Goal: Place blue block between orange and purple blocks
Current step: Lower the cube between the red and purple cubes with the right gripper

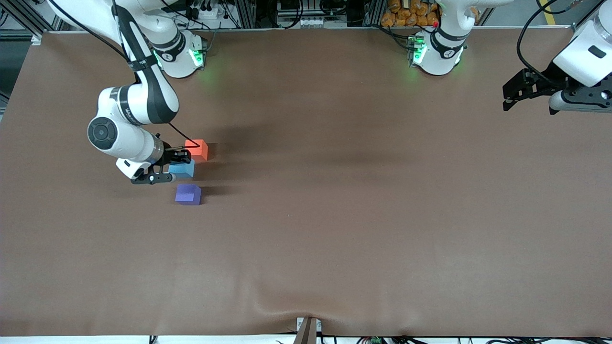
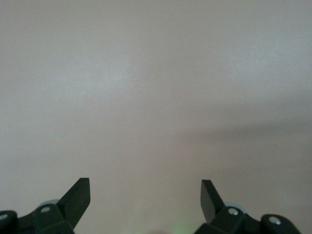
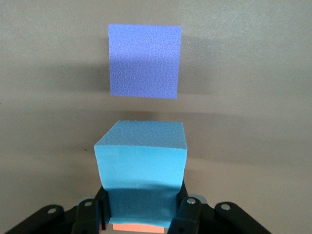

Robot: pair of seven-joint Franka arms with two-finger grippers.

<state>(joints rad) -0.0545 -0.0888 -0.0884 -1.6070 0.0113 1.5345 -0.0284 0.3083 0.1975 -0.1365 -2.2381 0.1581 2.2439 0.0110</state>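
- Main risk as I read it: the gap between the orange block (image 1: 200,149) and the purple block (image 1: 188,194) looked barely wider than the blue block (image 1: 183,168) itself. Any drift on the way down and I'd have expected a cube edge to clip a neighbour and shove it out of line.
- Second risk: the blue cube sat close against the orange one, with a sliver of orange showing under it in the right wrist view. Opening the fingers wide there could have knocked the orange block.
- Third: I couldn't tell whether the blue block was already resting on the worktop (image 1: 363,215); letting go early would have let it tip or bounce.
- Right pincer (image 3: 141,214): clamped on the blue block's lower sides, fingers only a cube's width apart, over the slot between orange and purple, at the right arm's end of the worktop.
- Left pincer (image 2: 145,195): fingers spread wide, holding nothing, waiting above bare worktop at the left arm's end.
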